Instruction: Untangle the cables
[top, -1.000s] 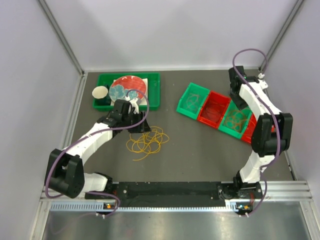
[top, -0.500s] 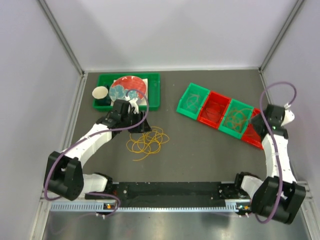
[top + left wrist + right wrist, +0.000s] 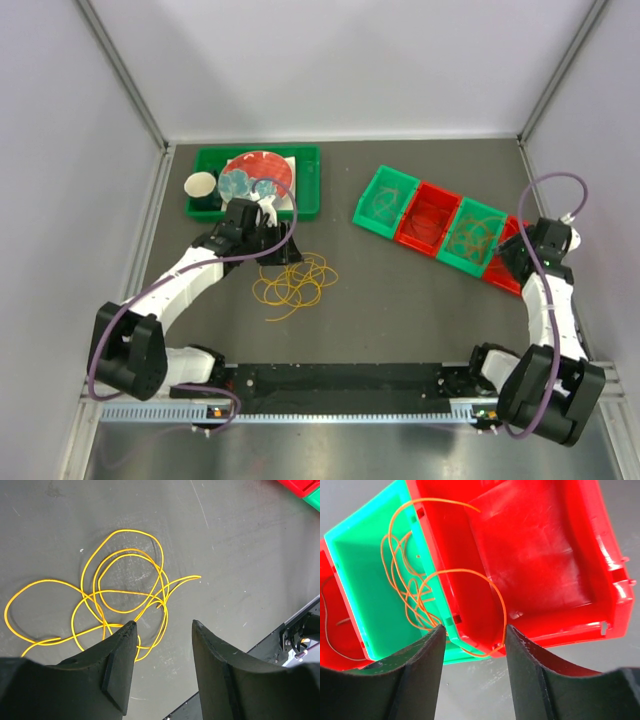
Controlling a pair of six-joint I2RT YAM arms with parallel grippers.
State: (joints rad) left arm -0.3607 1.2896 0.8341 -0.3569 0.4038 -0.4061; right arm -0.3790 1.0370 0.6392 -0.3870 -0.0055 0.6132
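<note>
Yellow cables (image 3: pixel 150 596) look light, floppy, snag-prone; take the free end at the tangle's three o'clock. Left end effector (image 3: pixel 162 625) and right end effector (image 3: pixel 475 630) hang half-open, empty.

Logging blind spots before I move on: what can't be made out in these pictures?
Top view: the right arm covers most of the end red bin; bin cables are too thin to count.
Left wrist: the left hand hides the yellow cable's near loops.
Right wrist: the left red bin is cut off by the edge, contents mostly out of frame.
</note>
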